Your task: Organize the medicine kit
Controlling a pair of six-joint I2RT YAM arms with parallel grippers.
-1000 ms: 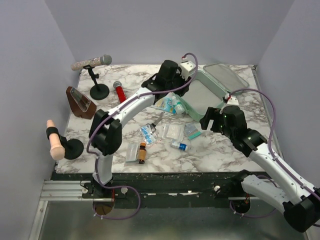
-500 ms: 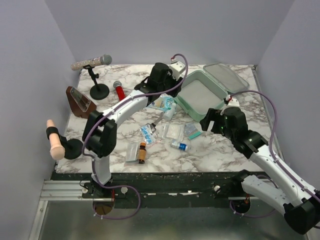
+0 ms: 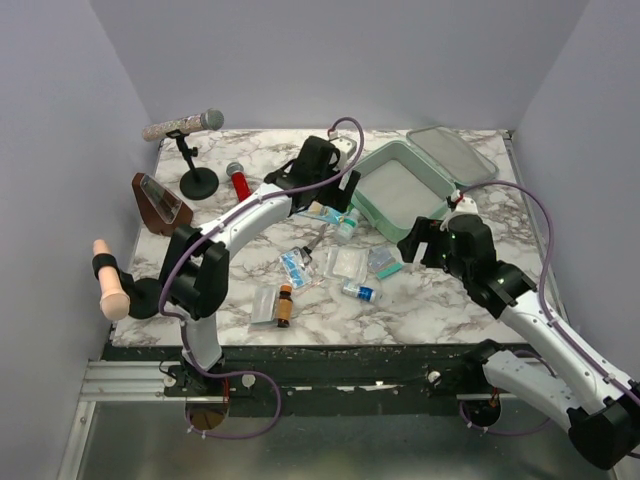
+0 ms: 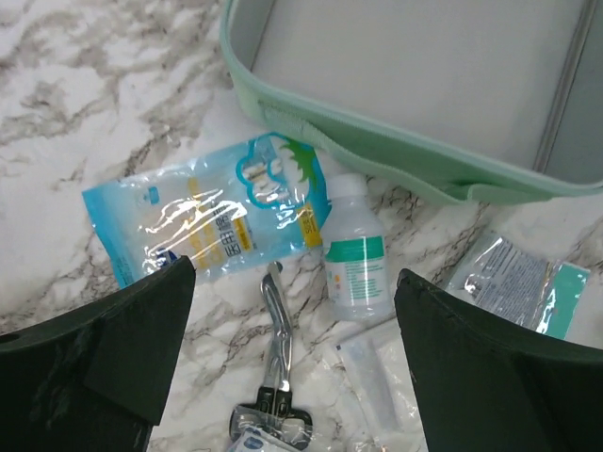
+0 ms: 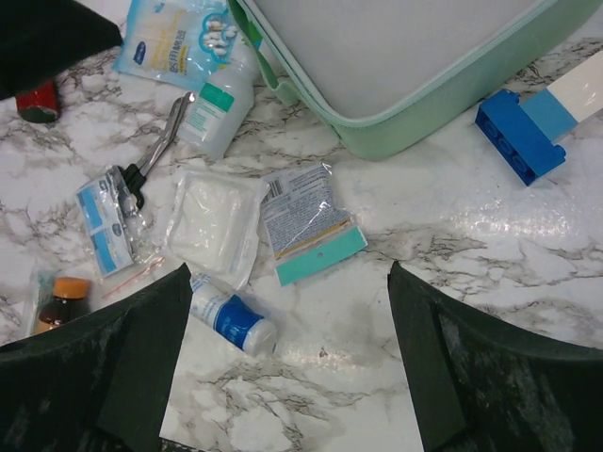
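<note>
The mint-green medicine kit (image 3: 400, 190) lies open at the back right, its tray empty and its lid (image 3: 450, 152) flat behind it. My left gripper (image 3: 335, 203) is open and empty, just left of the kit. In its wrist view it (image 4: 297, 363) hovers over scissors (image 4: 276, 348), a blue packet (image 4: 207, 221) and a green-label bottle (image 4: 356, 254). My right gripper (image 3: 420, 240) is open and empty. It (image 5: 292, 367) is above a teal-edged packet (image 5: 311, 221), a gauze pad (image 5: 215, 226) and a blue-label bottle (image 5: 231, 315).
An amber bottle (image 3: 284, 305), a clear packet (image 3: 262, 303) and small blue packets (image 3: 296, 268) lie near the front. A blue and white brick (image 5: 521, 132) sits by the kit. A microphone on a stand (image 3: 185, 128), a red microphone (image 3: 240, 183), a brown wedge (image 3: 160, 203) and a peach handle (image 3: 108, 278) stand at the left.
My left gripper has drawn back leftward from the kit's edge to above the blue packet and bottle. The right arm has barely moved.
</note>
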